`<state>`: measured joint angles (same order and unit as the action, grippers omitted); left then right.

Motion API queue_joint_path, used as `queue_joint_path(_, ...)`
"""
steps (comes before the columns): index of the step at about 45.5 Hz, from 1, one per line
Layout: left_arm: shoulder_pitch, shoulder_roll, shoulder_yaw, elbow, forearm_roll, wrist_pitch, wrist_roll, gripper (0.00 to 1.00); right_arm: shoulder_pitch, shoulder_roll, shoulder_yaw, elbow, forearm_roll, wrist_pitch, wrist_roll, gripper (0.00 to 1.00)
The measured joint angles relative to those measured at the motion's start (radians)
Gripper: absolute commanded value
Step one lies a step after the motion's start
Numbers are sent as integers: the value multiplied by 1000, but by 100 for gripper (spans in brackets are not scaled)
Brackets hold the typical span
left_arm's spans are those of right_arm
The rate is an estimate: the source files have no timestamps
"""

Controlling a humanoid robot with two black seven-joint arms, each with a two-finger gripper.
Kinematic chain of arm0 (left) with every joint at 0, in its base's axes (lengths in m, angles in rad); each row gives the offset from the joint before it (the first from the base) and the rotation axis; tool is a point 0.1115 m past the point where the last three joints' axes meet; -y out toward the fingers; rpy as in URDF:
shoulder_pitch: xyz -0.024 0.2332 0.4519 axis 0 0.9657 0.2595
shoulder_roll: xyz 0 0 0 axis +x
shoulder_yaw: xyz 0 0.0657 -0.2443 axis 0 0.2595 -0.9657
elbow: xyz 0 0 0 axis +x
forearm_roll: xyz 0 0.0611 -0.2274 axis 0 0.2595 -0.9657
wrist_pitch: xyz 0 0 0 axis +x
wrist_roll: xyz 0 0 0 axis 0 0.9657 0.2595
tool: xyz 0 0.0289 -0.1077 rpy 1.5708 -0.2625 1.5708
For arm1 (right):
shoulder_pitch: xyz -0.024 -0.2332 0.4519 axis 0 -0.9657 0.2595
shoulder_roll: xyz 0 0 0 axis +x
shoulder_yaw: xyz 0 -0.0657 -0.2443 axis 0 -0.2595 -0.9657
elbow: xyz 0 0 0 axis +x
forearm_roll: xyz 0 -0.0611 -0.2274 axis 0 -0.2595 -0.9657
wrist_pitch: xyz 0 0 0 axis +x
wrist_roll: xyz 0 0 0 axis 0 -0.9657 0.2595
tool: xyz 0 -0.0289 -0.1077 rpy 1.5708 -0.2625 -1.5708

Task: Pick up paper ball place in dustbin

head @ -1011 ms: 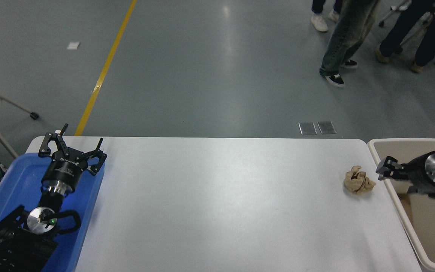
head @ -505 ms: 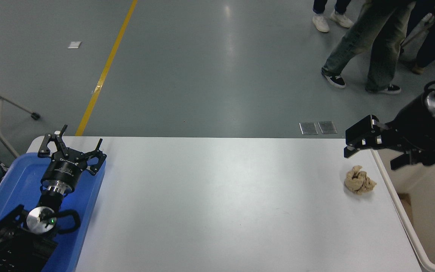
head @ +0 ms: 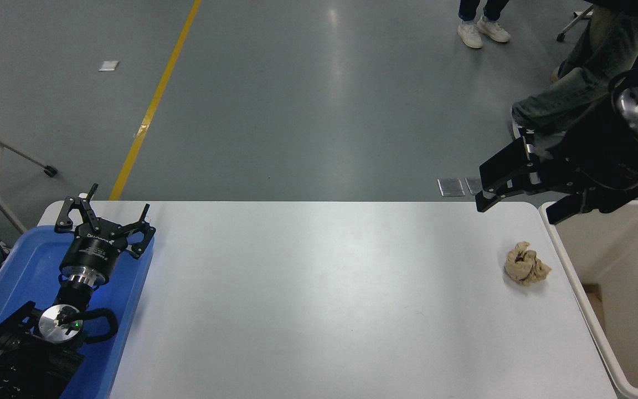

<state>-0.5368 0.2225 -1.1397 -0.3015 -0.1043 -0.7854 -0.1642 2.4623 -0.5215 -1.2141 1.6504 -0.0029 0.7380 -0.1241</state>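
Note:
The tan crumpled paper ball [head: 526, 264] lies on the white table [head: 319, 299] near its right edge, beside the cream dustbin [head: 629, 266] that stands just off the table's right end. My right gripper [head: 516, 210] hangs raised above the table's far right corner, behind and above the ball. It is open with nothing between its fingers. My left gripper [head: 107, 217] is parked open over the blue tray [head: 25, 266] at the lower left.
Several people's legs and shoes [head: 482, 30] are on the grey floor beyond the table at the top right. A yellow floor line [head: 155, 100] runs off at the upper left. A wheeled chair leg [head: 20, 160] stands at the left edge.
My right arm has risen higher and swung left, to above the table's far right corner. The ball has not moved. The people behind have walked on.

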Motion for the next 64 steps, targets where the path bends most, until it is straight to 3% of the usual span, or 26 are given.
queue_joint_path(25,-1,0,1,-1,0,0,0,99,-666,-11,155,-359,-4,-383,11,100)
queue_joint_path(43,-2,0,2,-1,0,0,0,99,-1065,84,293,-680,-14,-567,12,100)
queue_joint_path(64,-2,0,2,-1,0,0,1,99,-1308,229,311,-967,-17,-745,10,100)
